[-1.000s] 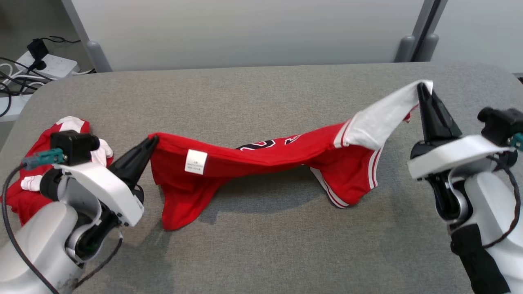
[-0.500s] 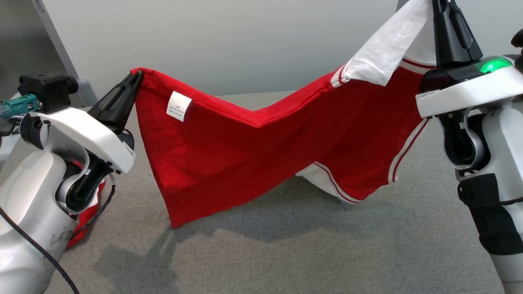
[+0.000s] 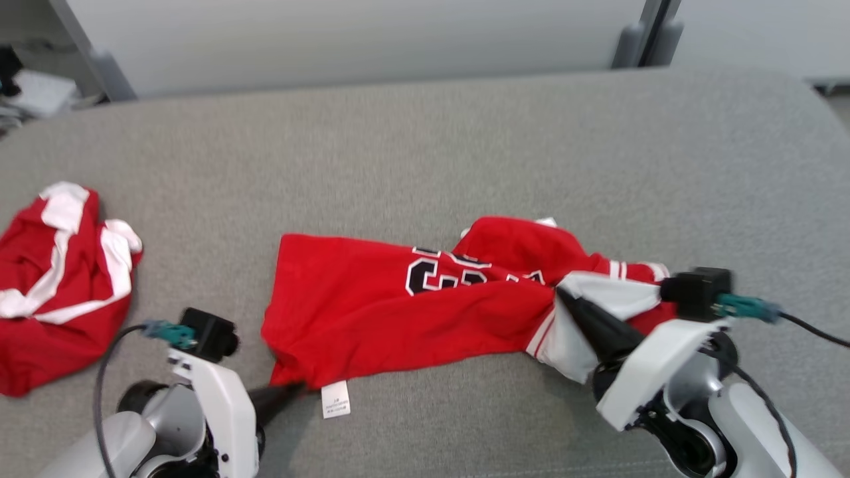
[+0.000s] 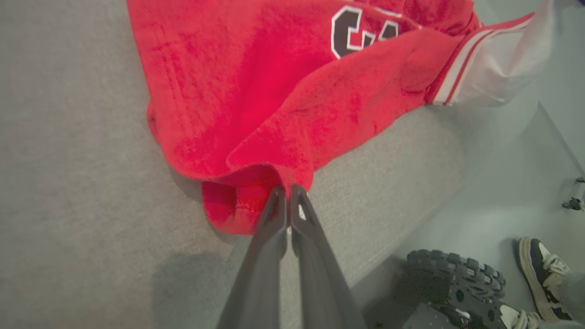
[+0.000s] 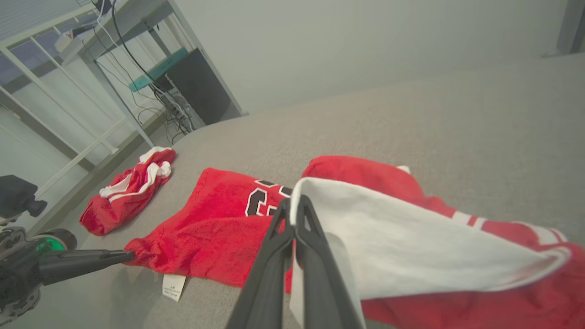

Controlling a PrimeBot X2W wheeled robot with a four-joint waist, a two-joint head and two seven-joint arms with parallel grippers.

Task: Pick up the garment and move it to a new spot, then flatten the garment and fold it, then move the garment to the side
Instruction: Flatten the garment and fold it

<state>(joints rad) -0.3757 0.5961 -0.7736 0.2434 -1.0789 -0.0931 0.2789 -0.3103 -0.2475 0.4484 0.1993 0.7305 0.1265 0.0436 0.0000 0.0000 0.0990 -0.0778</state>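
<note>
garment [image 3: 398, 312] crumpled on the desk [image 3: 425, 146] toward its near edge, left claw [image 3: 295, 387] clamped on red hem corner, tips buried in cloth, right claw [image 3: 563, 293] clamped on white panel, number half lost in folds

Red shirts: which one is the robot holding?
The middle shirt with the black number: left gripper and right gripper pinch its ends. The other shirt lies crumpled, untouched, far left.

Unreadable black characters [image 3: 435, 275] on garment [image 3: 358, 322]

Garment [image 3: 372, 312] number partly hidden; label [image 3: 335, 400] print seemingly unreadable
</note>
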